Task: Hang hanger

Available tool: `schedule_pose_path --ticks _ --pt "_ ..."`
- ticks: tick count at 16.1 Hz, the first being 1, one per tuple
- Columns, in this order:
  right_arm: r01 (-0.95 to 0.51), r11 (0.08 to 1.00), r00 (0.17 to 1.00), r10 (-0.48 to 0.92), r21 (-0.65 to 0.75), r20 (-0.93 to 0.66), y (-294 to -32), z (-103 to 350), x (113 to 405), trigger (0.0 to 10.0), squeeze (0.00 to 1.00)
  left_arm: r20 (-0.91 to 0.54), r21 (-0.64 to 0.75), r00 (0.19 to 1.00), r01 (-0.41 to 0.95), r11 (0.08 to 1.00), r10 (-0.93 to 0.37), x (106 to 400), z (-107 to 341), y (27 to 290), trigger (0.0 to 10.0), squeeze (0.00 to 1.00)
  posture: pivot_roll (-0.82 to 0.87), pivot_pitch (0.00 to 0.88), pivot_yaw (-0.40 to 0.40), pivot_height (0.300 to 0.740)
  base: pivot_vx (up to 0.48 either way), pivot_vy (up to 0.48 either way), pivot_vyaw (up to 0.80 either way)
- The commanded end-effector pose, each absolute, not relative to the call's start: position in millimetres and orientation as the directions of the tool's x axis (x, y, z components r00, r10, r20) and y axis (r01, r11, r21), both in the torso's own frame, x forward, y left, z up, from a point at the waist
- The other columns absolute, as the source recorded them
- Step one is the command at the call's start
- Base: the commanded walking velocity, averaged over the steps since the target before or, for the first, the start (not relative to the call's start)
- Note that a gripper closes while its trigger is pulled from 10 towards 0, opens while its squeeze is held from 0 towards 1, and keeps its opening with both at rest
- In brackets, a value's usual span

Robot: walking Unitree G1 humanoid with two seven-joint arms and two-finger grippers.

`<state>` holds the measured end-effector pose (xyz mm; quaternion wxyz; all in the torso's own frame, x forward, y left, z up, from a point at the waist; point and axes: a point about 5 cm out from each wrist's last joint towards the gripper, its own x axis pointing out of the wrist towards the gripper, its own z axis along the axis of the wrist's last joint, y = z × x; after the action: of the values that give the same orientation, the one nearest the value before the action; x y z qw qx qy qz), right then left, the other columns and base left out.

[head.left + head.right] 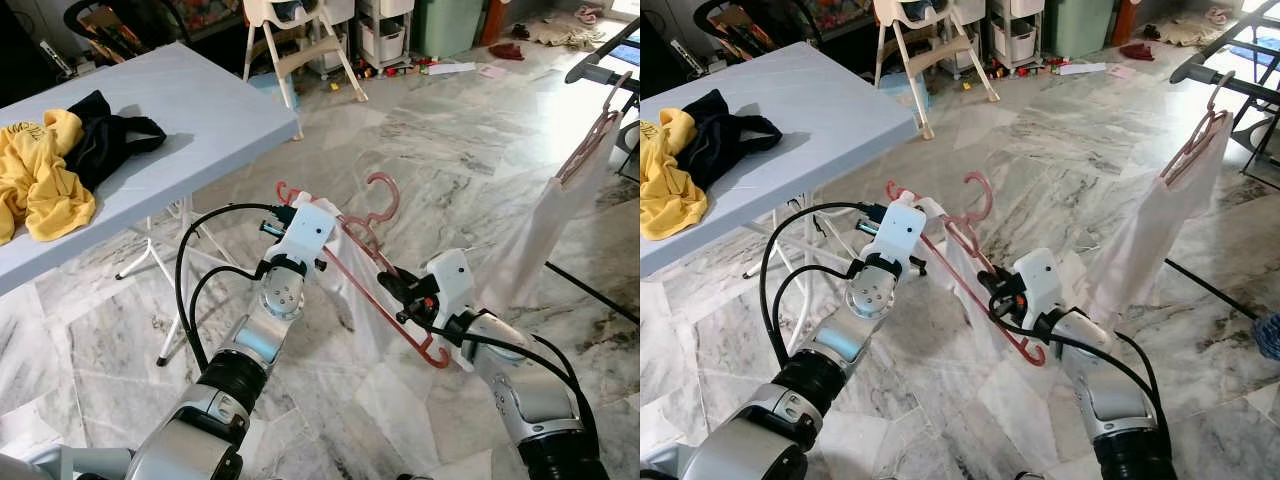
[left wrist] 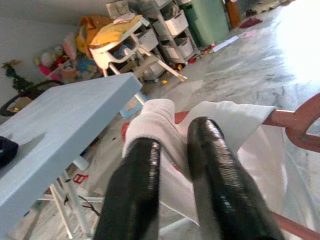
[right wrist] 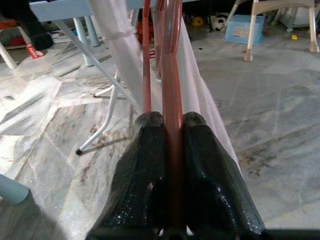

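Red hanger [image 1: 385, 285] with a white garment [image 1: 360, 300] draped on it, held up over the marble floor [image 1: 420, 150] between both arms. Right gripper [image 3: 170, 125] with jaws clamped tight on the hanger's thin red bar. Left gripper [image 2: 172, 150] at the far shoulder, jaws pinching white cloth, with the bar likely inside the fold. Hook [image 1: 383, 195] pointing up and free. Drying rack [image 1: 605, 65] well apart at the right, already carrying another pink hanger [image 1: 590, 140] with a white garment. Blue worktop [image 1: 200, 110] to the left, with yellow and black clothes [image 1: 60, 155].

Risks, as judged: cloth slipping through the left jaws and sliding off the bar; thin bar twisting in the right jaws so the hook misses the rail; trailing hem dragging along the floor; crowding the pink hanger.
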<state>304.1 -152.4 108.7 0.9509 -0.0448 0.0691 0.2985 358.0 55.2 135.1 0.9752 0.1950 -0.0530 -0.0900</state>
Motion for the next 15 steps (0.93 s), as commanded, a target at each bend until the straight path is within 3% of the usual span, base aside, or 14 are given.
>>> schedule_pose_path --ticks 1,15 --pt "-0.558 0.827 0.828 0.551 -0.065 -0.104 -153.2 120.5 310.5 10.0 0.0 0.055 0.386 0.978 0.165 0.908 -0.202 356.4 131.9 57.5 10.0 1.0 -0.15 0.068 0.142 0.74 0.0 0.0 0.0" --pt "-0.534 0.842 0.845 0.532 -0.075 -0.05 -151.2 127.8 317.5 10.0 0.0 0.05 0.373 0.954 0.257 0.892 -0.296 344.5 130.0 38.1 10.0 1.0 -0.15 0.071 0.147 0.74 0.0 0.0 0.0"
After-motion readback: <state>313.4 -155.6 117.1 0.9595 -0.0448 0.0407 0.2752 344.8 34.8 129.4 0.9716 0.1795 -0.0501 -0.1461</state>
